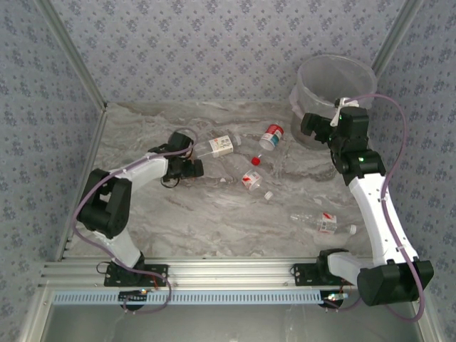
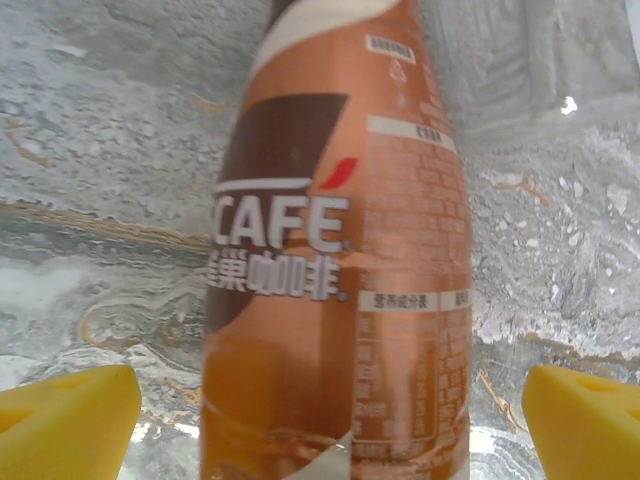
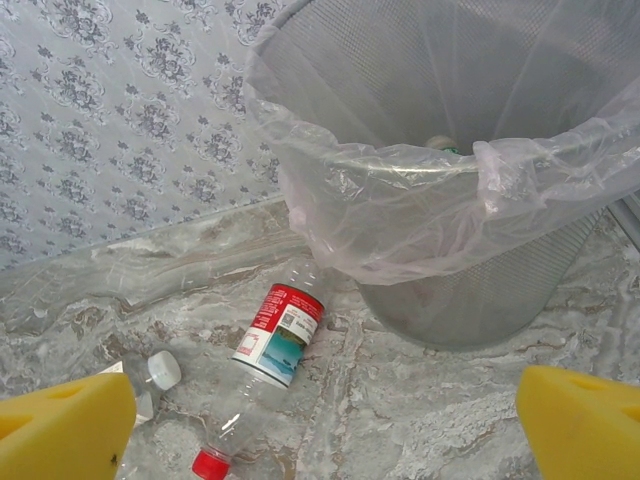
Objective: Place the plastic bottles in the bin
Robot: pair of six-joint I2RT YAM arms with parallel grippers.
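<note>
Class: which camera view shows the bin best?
The right wrist view: the bin is close, its mesh wall and bag liner clear. The top external view shows the bin small in the far right corner, partly behind the right arm. The left wrist view faces a brown bottle.

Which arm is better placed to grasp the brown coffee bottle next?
Left. The left gripper is open with the brown coffee bottle centred between its fingers. The right gripper, also open, faces the bin, near a clear bottle.
</note>
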